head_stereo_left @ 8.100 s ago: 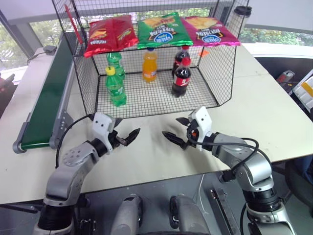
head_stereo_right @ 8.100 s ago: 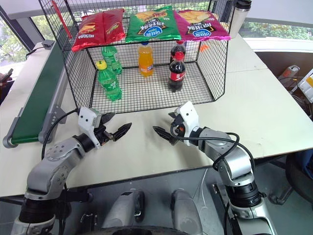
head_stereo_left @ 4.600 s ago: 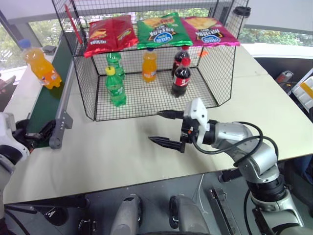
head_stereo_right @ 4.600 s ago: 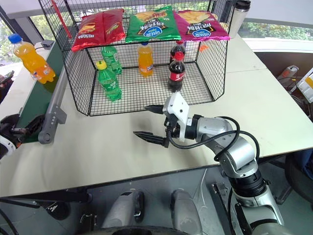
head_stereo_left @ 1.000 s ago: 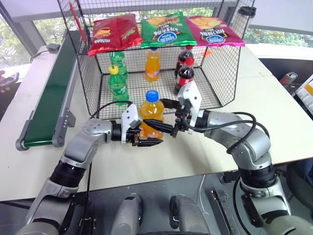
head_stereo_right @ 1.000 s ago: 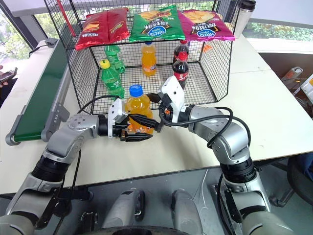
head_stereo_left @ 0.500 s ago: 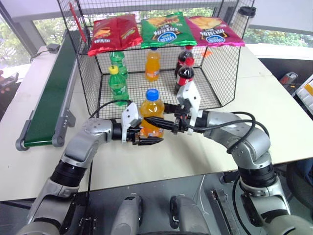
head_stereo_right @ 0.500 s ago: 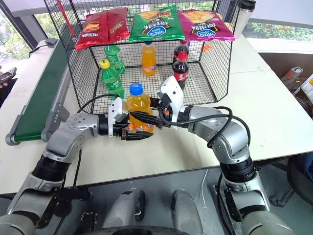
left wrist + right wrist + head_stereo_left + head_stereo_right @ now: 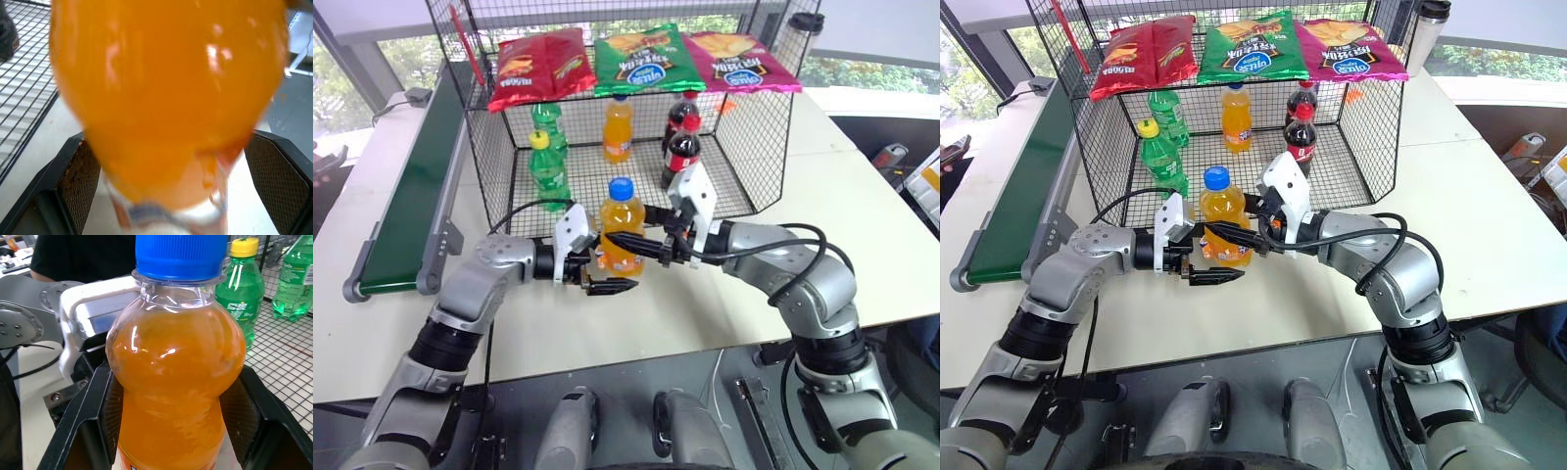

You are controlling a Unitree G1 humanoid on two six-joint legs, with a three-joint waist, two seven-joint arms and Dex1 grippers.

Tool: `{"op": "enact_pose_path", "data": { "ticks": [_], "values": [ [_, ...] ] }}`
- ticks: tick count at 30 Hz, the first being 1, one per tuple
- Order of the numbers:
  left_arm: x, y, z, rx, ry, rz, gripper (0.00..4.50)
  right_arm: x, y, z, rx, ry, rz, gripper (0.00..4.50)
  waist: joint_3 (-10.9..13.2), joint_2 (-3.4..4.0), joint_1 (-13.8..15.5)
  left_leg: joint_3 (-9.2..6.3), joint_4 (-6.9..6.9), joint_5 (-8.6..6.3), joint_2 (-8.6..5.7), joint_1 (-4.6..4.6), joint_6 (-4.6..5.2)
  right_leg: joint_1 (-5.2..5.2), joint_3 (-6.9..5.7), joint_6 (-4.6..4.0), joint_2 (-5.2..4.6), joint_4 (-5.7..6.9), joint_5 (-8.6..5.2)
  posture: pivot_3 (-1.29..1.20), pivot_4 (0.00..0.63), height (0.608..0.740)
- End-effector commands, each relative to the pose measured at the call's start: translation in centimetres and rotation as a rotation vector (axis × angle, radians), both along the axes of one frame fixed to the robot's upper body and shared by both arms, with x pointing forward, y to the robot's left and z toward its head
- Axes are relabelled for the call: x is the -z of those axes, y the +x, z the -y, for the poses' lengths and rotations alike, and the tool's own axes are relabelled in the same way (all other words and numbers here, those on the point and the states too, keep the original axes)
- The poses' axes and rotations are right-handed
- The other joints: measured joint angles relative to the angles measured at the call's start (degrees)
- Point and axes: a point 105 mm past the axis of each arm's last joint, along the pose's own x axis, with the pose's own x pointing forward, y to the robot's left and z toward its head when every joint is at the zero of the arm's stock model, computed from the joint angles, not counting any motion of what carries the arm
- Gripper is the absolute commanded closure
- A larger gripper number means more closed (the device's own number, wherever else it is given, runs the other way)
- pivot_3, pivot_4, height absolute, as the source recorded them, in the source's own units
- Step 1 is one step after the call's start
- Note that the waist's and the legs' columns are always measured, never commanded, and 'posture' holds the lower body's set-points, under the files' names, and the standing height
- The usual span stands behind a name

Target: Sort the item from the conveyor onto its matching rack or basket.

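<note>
bottle: orange soda bottle [image 9: 622, 227] with blue cap, upright, held above the tabletop [image 9: 862, 225] in front of the basket [image 9: 744, 147], between the two grippers.
right gripper: the right gripper [image 9: 628, 244] is clamped on the bottle's bulged upper body, one finger on each side, just below the neck.
left gripper: the left gripper [image 9: 603, 276] has its fingers spread wide at the bottle's lower part; the pads stand clear of the plastic.
weight: looks full, so probably fairly heavy for its size; liquid may slosh if swung.
surface: smooth rounded plastic, likely slippery; thin walls may give under a hard squeeze.
best hold: the narrowing under the bulge, or the stiffer neck, where the fingers cannot slide off.
goal spot: the basket floor beside the blue-capped orange soda [image 9: 617, 129].
conveyor: conveyor [image 9: 411, 186] lies well apart to the left.
</note>
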Motion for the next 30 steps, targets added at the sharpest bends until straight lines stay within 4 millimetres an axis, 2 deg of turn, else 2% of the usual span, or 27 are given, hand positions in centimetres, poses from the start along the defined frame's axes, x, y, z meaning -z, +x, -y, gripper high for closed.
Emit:
{"op": "enact_pose_path", "data": {
  "ticks": [1,3,6,11,13,16,25,30],
  "values": [
    [-1.8,0.4,-1.9,-0.071,-0.008,0.064,0.03,-1.8,0.1,0.4,0.015,0.028,0.074,2.26,0.00,0.00,-0.04,0.00,0.00,0.00,0.00,0.00,0.00,0.00,0.00,0.00,0.00,0.00,0.00,0.00,0.150,0.739],
    [-2.1,0.3,-2.9,-0.116,-0.018,0.072,0.03,-1.8,0.8,0.6,0.050,0.029,0.085,2.26,0.00,0.00,-0.12,0.00,0.00,0.00,0.00,0.00,0.00,0.00,0.00,0.00,0.00,0.00,0.00,0.00,0.150,0.739],
    [-3.1,0.4,-4.5,-0.218,-0.053,0.094,0.03,-2.3,2.9,1.0,0.162,0.043,0.110,2.26,0.00,0.01,-0.36,0.00,0.00,0.00,0.02,0.01,0.00,-0.01,0.01,0.00,0.00,0.00,0.00,0.00,0.150,0.739],
    [-4.4,0.2,-5.6,-0.321,-0.108,0.124,0.03,-2.8,5.9,1.4,0.303,0.040,0.154,2.26,0.01,0.01,-0.34,0.00,0.00,0.01,0.02,0.01,-0.01,-0.01,0.02,0.00,0.00,0.01,0.00,0.00,0.150,0.739],
    [-5.0,0.3,-5.4,-0.377,-0.179,0.111,0.03,-2.9,7.0,1.3,0.334,0.043,0.169,2.26,0.01,0.01,-0.27,0.01,0.00,0.00,0.01,0.01,-0.01,-0.01,0.02,0.00,-0.01,0.01,0.00,0.00,0.150,0.739],
    [-4.8,0.0,-4.7,-0.415,-0.219,0.101,0.03,-3.1,8.4,1.2,0.379,0.051,0.190,2.26,0.00,0.01,-0.20,0.02,0.00,0.00,0.00,-0.01,0.00,0.00,0.02,0.01,-0.03,0.00,0.01,0.00,0.150,0.739],
    [-4.0,-0.3,-3.5,-0.452,-0.251,0.075,0.03,-4.0,11.8,0.1,0.476,0.101,0.241,2.26,0.01,0.01,-1.06,0.02,0.00,0.01,0.00,0.01,-0.01,-0.01,0.03,0.01,-0.01,0.07,0.02,0.00,0.150,0.739],
    [-3.8,-0.3,-3.2,-0.455,-0.254,0.071,0.03,-4.1,13.1,-0.4,0.510,0.117,0.251,2.26,0.01,0.02,-1.31,0.02,-0.02,0.01,0.00,0.01,-0.01,-0.01,0.04,0.01,-0.01,0.05,0.02,0.00,0.150,0.739]
  ]
}}
